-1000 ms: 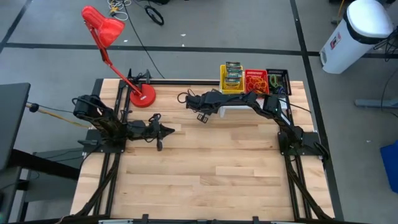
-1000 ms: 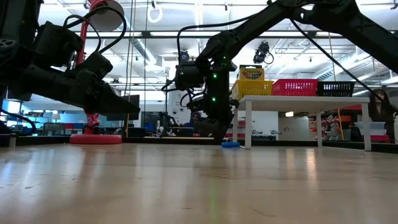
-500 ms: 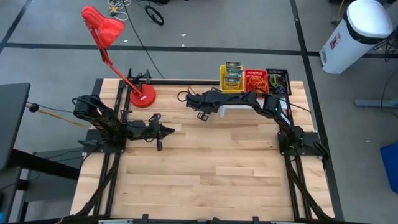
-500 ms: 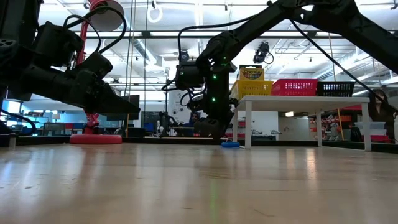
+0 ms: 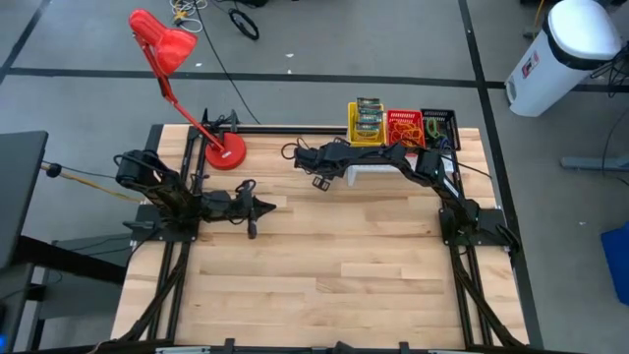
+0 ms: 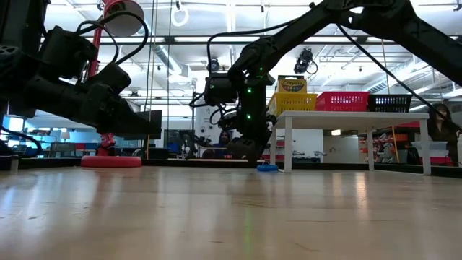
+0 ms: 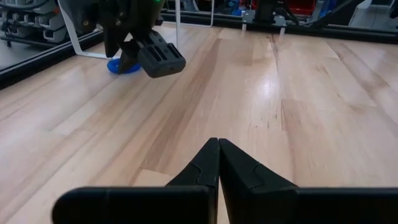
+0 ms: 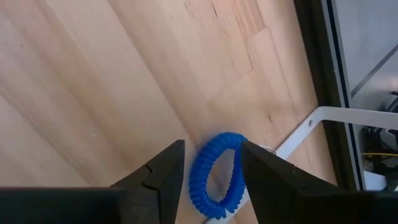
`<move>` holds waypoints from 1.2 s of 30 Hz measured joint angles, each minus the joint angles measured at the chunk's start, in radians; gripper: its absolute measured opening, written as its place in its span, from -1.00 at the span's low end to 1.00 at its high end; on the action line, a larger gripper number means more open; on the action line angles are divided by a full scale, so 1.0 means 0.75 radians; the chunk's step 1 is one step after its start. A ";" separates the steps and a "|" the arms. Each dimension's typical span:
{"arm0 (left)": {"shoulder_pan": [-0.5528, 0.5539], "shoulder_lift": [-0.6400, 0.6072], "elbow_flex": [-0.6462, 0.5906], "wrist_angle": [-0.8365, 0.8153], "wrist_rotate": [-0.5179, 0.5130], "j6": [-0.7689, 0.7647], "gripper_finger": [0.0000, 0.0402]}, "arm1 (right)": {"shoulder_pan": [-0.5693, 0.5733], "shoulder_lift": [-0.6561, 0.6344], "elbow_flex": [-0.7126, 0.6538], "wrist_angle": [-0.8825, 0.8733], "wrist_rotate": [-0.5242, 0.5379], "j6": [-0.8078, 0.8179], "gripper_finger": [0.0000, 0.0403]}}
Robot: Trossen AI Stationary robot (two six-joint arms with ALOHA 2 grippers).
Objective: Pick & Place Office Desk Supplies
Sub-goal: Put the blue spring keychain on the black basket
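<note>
One blue coiled band point(image 8: 216, 175) lies flat on the table point(image 5: 324, 265) beside the leg of a white riser point(image 8: 323, 118), between the parted fingers of the right gripper point(image 8: 211, 171). It looks light, soft and springy, so pinching across one side of the coil seems best. That leg crowds one finger. Yellow basket point(image 5: 366, 123), red basket point(image 5: 404, 128) and black basket point(image 5: 439, 125) sit on the riser. Left gripper point(image 7: 217, 155) waits, pinched shut and empty, near the red lamp point(image 5: 224, 152).

A blue coiled band point(image 8: 214, 174) lies between the right gripper's point(image 8: 211, 163) fingers; contact cannot be told. From above, the arm hides it. Contents of the red basket point(image 5: 404, 127) and black basket point(image 5: 439, 126) show as orange loops and green items, respectively.
</note>
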 joint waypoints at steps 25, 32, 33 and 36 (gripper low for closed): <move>0.000 0.001 0.141 0.005 -0.006 -0.016 -0.95 | 0.000 0.001 0.001 -0.003 0.001 -0.007 -0.17; 0.000 0.001 0.185 0.006 -0.005 -0.016 -0.95 | 0.000 0.002 0.001 0.003 0.001 -0.009 -0.17; 0.000 0.001 0.191 0.006 -0.005 -0.016 -0.95 | 0.000 0.002 0.001 0.008 0.001 -0.017 -0.17; 0.000 0.001 0.211 0.005 -0.005 -0.016 -0.94 | 0.000 0.002 0.001 0.033 0.001 -0.032 -0.17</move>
